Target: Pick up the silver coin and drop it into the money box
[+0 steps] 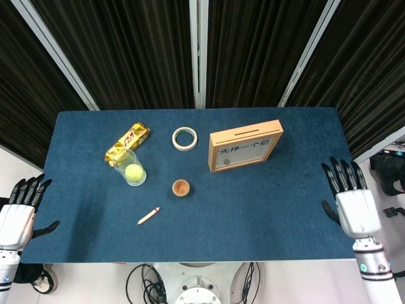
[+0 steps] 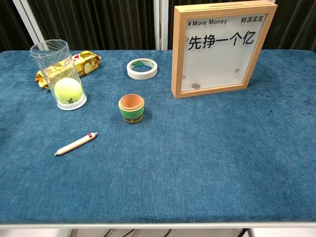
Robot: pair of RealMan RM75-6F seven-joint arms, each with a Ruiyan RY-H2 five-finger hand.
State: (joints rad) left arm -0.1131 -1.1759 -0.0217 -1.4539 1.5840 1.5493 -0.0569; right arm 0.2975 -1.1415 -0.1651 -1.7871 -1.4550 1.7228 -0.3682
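Note:
The money box (image 1: 244, 146) (image 2: 220, 47) is a wooden frame with a clear front and stands upright at the back right of the blue table. A silver coin (image 2: 196, 86) lies inside it on the bottom. My right hand (image 1: 352, 204) hovers over the table's right edge, fingers spread and holding nothing. My left hand (image 1: 18, 213) hangs off the left edge, fingers apart and empty. Neither hand appears in the chest view.
A clear cup with a tennis ball (image 1: 133, 171) (image 2: 67, 90), a gold snack packet (image 1: 127, 143), a tape roll (image 1: 185, 138) (image 2: 141, 68), a small green pot (image 1: 181, 187) (image 2: 131, 107) and a pen (image 1: 149, 215) (image 2: 76, 143) lie on the left and middle of the table (image 1: 253, 202).

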